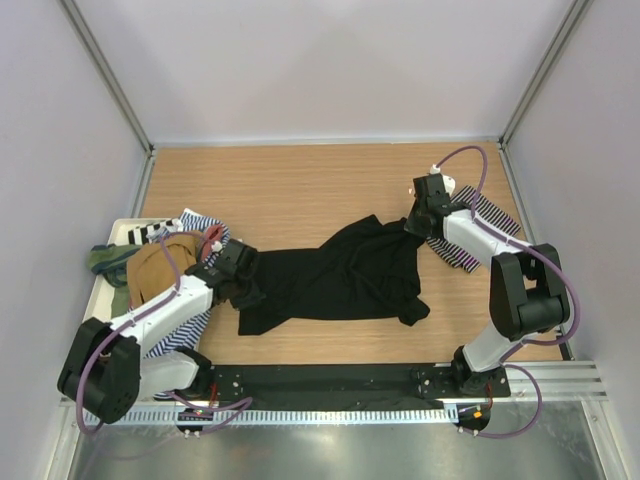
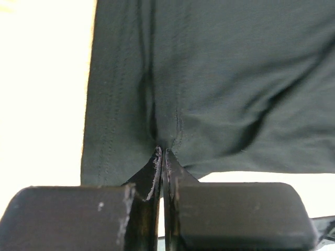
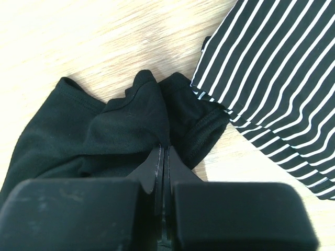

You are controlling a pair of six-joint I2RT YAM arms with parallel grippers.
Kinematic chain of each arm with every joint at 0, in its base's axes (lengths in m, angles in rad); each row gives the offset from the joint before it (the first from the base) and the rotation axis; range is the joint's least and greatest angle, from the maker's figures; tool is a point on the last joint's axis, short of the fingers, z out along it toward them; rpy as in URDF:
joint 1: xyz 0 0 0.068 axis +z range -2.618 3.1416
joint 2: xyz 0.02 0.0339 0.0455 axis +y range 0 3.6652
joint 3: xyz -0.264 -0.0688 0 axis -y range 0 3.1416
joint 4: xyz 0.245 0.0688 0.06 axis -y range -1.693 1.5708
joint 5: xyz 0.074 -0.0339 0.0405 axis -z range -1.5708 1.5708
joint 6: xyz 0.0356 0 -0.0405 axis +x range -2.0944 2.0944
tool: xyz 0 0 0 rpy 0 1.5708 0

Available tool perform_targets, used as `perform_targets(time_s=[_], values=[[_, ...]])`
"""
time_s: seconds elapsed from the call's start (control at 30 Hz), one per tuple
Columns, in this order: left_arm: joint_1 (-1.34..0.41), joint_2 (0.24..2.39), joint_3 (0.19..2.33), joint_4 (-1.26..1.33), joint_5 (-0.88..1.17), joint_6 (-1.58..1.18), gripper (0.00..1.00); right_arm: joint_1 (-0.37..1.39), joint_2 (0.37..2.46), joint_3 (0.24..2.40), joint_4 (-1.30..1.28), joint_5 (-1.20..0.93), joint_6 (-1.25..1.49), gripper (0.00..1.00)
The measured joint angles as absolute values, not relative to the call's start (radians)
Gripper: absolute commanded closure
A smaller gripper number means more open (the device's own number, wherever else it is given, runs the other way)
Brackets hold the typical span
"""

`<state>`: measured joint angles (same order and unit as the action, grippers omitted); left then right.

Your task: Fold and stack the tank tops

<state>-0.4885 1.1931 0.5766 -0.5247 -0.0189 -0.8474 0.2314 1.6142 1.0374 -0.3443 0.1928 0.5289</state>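
Black tank top (image 1: 340, 280) pinched by left claw (image 2: 162, 154) and right claw (image 3: 163, 151).

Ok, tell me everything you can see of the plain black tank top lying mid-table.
The plain black tank top is soft, matte knit cloth with stitched hems. It lies crumpled and unfolded, stretched left to right across the middle of the wooden table. The left gripper pinches its left edge shut. The right gripper pinches a bunched end at its far right corner, close beside the black-and-white striped top.
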Motion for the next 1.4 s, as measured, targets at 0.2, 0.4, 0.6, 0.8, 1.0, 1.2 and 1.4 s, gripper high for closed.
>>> perform_targets(time_s=[0.2, 0.4, 0.6, 0.8, 1.0, 1.2, 1.4], values=[[-0.489, 1.154, 0.712, -0.591, -0.035, -0.813, 1.0, 0.231, 1.61, 1.036, -0.344, 0.192, 0.529, 0.99], [-0.462, 1.147, 0.794, -0.634, -0.051, -0.774, 1.0, 0.231, 1.569, 1.014, -0.336, 0.169, 0.529, 0.99], [-0.242, 1.154, 0.835, -0.628, 0.067, -0.728, 1.0, 0.29, 1.433, 0.879, -0.327, 0.164, 0.533, 0.99], [-0.034, 1.157, 0.909, -0.625, 0.153, -0.716, 1.0, 0.403, 1.206, 0.625, -0.323, 0.157, 0.614, 0.75], [0.017, 1.158, 0.973, -0.611, 0.202, -0.699, 1.0, 0.504, 1.095, 0.496, -0.361, 0.116, 0.706, 0.42], [0.106, 1.159, 1.005, -0.615, 0.244, -0.698, 1.0, 0.511, 1.063, 0.59, -0.424, 0.183, 0.674, 0.43], [0.112, 1.163, 1.065, -0.617, 0.285, -0.686, 1.0, 0.508, 1.264, 0.852, -0.407, 0.199, 0.577, 0.48]])
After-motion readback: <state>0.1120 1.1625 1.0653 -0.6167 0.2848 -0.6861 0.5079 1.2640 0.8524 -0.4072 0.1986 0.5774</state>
